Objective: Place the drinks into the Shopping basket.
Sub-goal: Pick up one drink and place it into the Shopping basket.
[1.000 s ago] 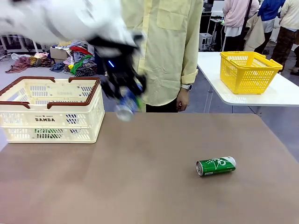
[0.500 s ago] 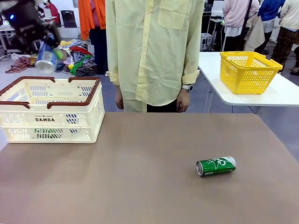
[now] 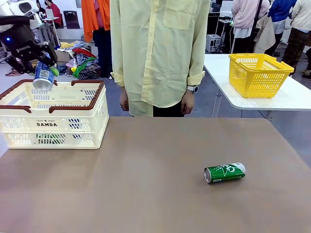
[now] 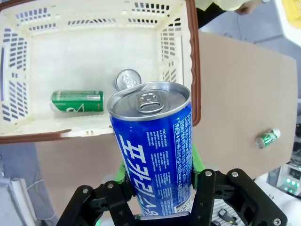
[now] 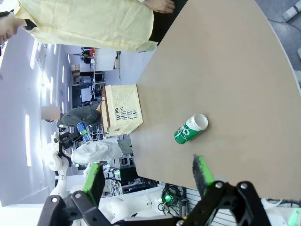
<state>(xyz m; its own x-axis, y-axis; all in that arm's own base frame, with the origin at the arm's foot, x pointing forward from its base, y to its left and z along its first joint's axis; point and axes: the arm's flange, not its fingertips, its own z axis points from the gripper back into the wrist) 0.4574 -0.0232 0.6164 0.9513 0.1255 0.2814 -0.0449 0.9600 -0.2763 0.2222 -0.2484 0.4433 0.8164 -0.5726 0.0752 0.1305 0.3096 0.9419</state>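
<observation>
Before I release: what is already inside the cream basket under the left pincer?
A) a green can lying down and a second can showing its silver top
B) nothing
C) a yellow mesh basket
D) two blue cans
A: the left wrist view shows a green can lying on the floor of the basket with a silver-topped can beside it, while the left pincer holds the blue can above.
</observation>
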